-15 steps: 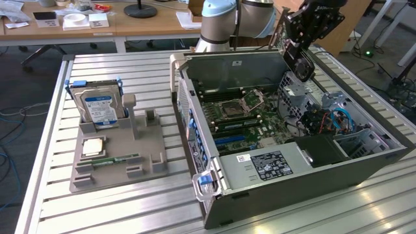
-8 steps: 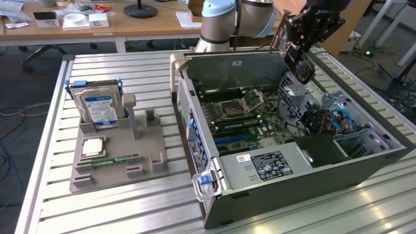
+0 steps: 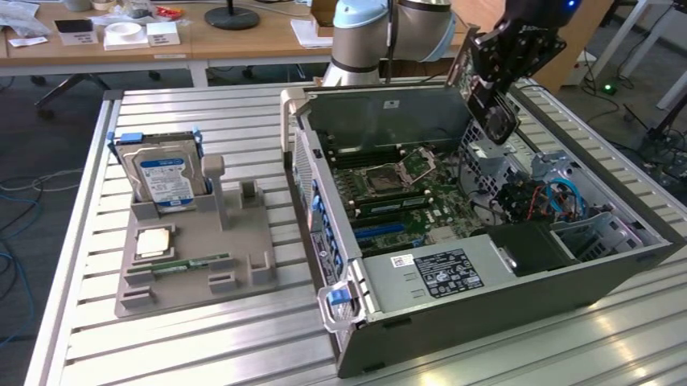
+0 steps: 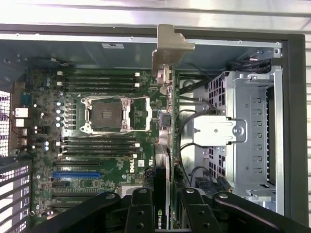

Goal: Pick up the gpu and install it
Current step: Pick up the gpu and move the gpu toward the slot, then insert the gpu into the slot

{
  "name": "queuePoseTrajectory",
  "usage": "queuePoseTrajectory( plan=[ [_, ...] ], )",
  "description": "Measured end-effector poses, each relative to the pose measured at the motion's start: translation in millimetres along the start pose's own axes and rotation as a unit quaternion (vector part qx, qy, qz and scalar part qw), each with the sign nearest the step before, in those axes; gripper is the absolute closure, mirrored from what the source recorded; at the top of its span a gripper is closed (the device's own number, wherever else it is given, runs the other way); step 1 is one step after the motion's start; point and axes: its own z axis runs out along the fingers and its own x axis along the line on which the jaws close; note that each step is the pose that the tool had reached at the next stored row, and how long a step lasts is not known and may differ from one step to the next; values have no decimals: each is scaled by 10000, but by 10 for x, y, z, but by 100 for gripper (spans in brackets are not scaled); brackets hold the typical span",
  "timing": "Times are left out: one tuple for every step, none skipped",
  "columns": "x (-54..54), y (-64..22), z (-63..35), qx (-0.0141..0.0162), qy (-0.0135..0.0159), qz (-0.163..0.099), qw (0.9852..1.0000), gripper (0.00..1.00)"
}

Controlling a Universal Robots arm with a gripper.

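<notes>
Gripper point(image 4: 163, 196) clamped on gpu point(image 4: 166, 126), fingers point(image 4: 141, 206) pressing on both faces. Wrist view: gpu seen edge-on over open computer case point(image 3: 483, 281), beside motherboard point(image 4: 97, 160); silver bracket point(image 4: 170, 46) at end away from gripper, near case wall. Exterior view: gpu point(image 3: 496, 112) hangs under gripper point(image 3: 504, 76), raised above case interior. Toward exterior view's left, grey holder point(image 3: 193, 241) on slatted table point(image 3: 215, 346) carries upright hard drive point(image 3: 161, 173) and flat RAM stick point(image 3: 191, 264).

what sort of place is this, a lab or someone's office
Probably a robotics lab or test workshop in an office-like room: a robot arm holds a gpu above an open computer case on a slatted metal table, with wooden desks behind.
</notes>
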Motion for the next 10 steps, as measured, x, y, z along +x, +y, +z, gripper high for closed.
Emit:
queuePoseTrajectory(
  plan=[
    [-8,-2,12,0,10,6,10000,74],
    [-19,-3,24,1,16,8,10000,74],
    [-28,-3,30,1,21,9,10000,74],
    [-36,-3,33,2,27,10,10000,74],
    [-40,-3,33,2,28,10,10000,74],
    [-40,-3,34,2,29,10,10000,74],
    [-41,-3,35,1,29,10,10000,74],
    [-41,-3,35,1,29,10,10000,74],
    [-41,-3,35,1,29,10,10000,74],
    [-41,-3,35,1,29,10,10000,74]
  ],
)
